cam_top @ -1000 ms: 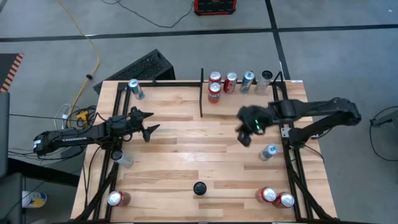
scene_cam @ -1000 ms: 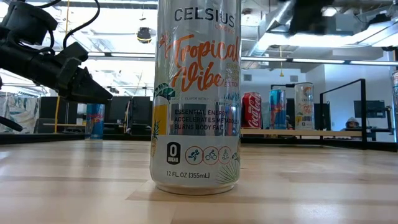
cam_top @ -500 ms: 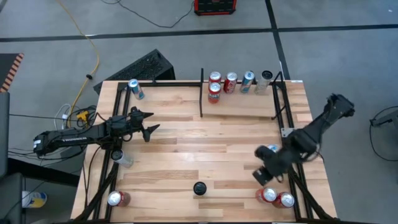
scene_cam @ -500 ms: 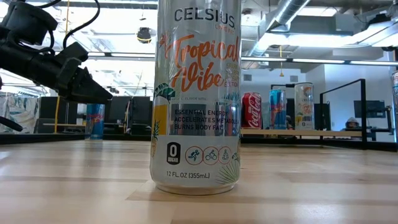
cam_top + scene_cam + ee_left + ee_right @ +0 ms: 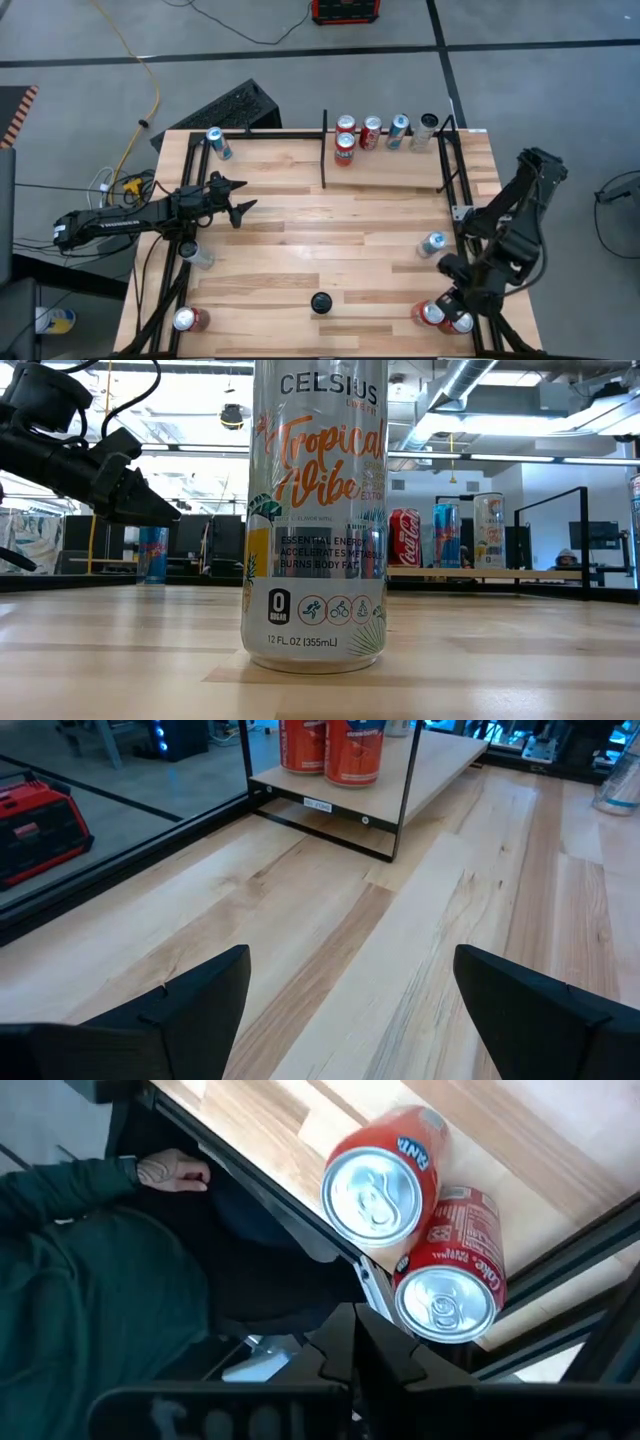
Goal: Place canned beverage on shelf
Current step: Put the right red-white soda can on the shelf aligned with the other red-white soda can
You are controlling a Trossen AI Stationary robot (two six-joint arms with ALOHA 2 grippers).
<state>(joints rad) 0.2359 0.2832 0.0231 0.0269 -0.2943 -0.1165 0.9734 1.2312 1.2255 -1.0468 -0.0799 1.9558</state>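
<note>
I see my right gripper (image 5: 452, 298) clenched empty beside two red cans (image 5: 443, 317) at lower right, my left gripper (image 5: 238, 197) released mid-left.

Left gripper (image 5: 238, 198) jaws apart, arm level over left side; right gripper (image 5: 452, 300) jaws seemingly closed, pointing down.

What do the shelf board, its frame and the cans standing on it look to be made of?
The shelf looks like light plain wood: a smooth board with no jointed strips, matte. Its frame appears to be black-painted metal tube, thin and straight. The cans look like printed aluminium, with bright silvery tops.
</note>
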